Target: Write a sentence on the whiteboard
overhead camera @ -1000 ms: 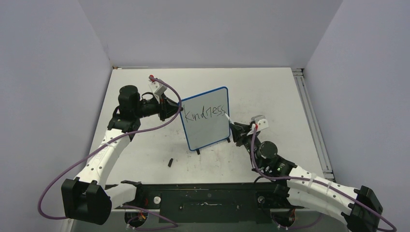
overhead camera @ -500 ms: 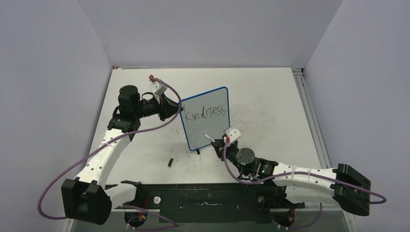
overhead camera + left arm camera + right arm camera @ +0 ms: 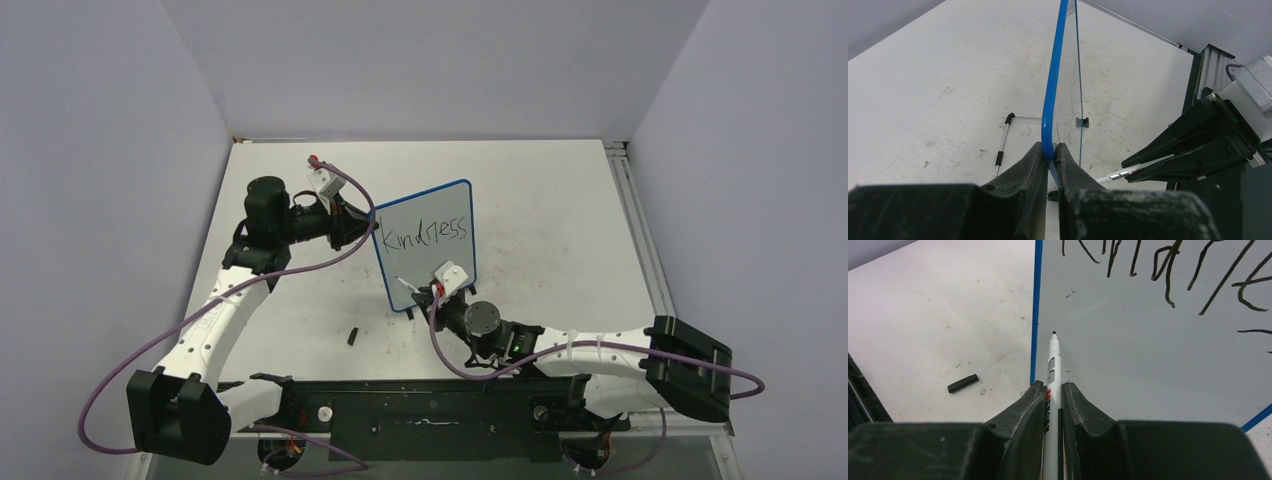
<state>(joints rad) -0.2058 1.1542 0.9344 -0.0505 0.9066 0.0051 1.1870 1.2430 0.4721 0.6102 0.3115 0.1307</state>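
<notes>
L gripper (image 3: pixel 1050 150) pinches board (image 3: pixel 430 270) edge to steady it upright; R gripper (image 3: pixel 1053 390), clenched on marker (image 3: pixel 1053 357), aims tip below lettering (image 3: pixel 428 234), prob. to start line 2.

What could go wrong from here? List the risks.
1. The left fingers pinch the whiteboard by one edge only; marker pressure might twist it.
2. The tip sits close to the blue frame, so a stroke may run onto it.
3. The right arm could smear "Kindness".
</notes>
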